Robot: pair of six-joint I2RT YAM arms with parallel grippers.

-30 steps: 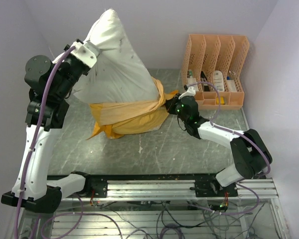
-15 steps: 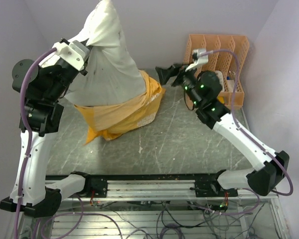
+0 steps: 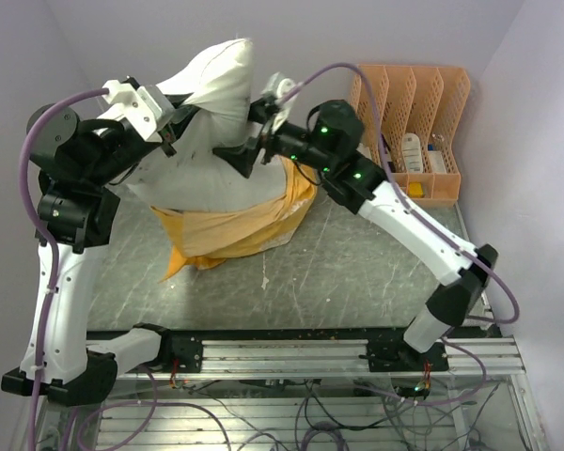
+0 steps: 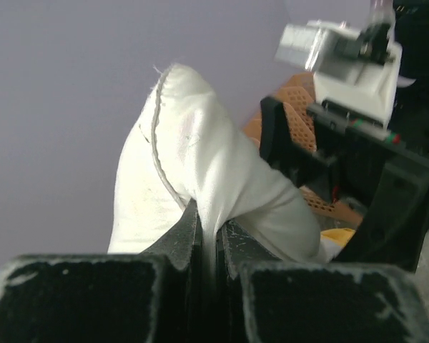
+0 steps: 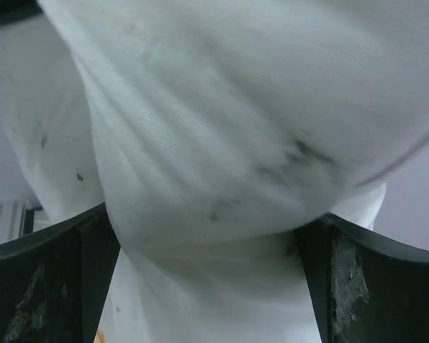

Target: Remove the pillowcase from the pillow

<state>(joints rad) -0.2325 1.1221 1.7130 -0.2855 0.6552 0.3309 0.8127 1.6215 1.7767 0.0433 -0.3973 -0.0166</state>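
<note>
The off-white pillow (image 3: 207, 103) stands lifted on end at the back left. Its lower part sits in the orange-yellow pillowcase (image 3: 235, 221), which is bunched on the table. My left gripper (image 3: 174, 117) is shut on a fold of the pillow (image 4: 200, 157) near its upper left corner, with fabric pinched between the jaws (image 4: 209, 229). My right gripper (image 3: 240, 155) is open at the pillow's upper right side. In the right wrist view the pillow (image 5: 236, 107) bulges between the wide-spread fingers (image 5: 71, 279) of that gripper (image 5: 207, 229). The pillowcase's print is hidden.
A peach file organizer (image 3: 409, 122) holding small items stands at the back right, close behind my right arm. The grey table (image 3: 338, 272) runs to walls on the left, back and right. The arms' rail (image 3: 282, 352) lies along the near edge.
My right gripper let go of the pillowcase at its right end, opened, and swung up and left to the pillow's upper part. The pillow's top now leans to the right.
</note>
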